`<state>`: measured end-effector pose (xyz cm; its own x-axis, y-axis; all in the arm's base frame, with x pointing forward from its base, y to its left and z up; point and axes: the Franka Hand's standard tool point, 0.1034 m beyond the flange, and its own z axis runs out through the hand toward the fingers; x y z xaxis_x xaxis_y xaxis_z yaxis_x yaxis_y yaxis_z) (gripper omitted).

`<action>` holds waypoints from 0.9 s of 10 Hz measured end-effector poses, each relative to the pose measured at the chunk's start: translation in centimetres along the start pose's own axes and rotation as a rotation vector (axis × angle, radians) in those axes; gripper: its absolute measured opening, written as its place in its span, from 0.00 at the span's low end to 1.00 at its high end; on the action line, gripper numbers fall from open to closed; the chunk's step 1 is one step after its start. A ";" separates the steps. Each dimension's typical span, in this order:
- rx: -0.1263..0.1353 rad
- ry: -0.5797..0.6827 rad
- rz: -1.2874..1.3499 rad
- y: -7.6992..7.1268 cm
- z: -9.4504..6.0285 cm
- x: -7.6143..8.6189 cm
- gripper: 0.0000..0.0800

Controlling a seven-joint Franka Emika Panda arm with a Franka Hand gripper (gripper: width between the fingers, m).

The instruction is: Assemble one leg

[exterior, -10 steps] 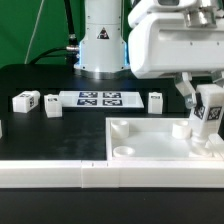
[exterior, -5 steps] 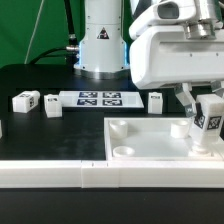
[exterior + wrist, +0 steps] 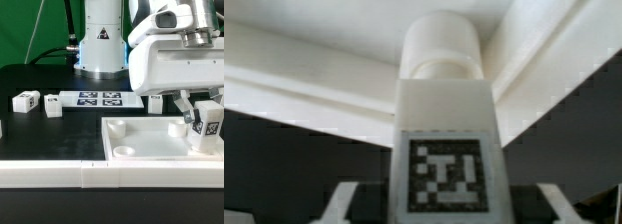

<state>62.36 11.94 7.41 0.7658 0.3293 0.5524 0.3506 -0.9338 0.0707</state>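
Clearance around the work area. The tray [image 3: 150,148] fills the exterior view's right foreground, and its raised rim bars low sideways passes. The leg [image 3: 207,124], clamped in the gripper [image 3: 203,114], occupies the tray's front right corner. In the wrist view, tray [image 3: 295,80] walls close in on both sides of the leg [image 3: 446,120]. A spare leg [image 3: 156,102] stands just behind the rim, near the gripper. The arm base [image 3: 103,45] blocks the rear centre. The marker board [image 3: 95,98] lies flat. Open table [image 3: 60,135] remains on the exterior view's left, between two more legs [image 3: 26,100] [image 3: 53,108] and the front rail [image 3: 50,175].
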 end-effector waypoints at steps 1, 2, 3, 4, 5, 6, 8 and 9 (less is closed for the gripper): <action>-0.004 0.011 0.008 0.3 -0.1 -0.3 0.36; -0.006 0.019 0.010 0.3 -0.2 -0.5 0.36; -0.006 0.019 0.008 0.2 -0.3 -0.6 0.36; -0.003 0.009 0.008 0.2 -0.2 -0.7 0.49; -0.003 0.009 0.007 0.2 -0.2 -0.7 0.49; -0.003 0.009 0.007 0.2 -0.2 -0.7 0.66; -0.003 0.008 0.007 0.2 -0.2 -0.7 0.77; -0.003 0.008 0.007 0.2 -0.2 -0.7 0.80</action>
<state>61.78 11.48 7.16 0.7637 0.3214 0.5599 0.3434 -0.9366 0.0692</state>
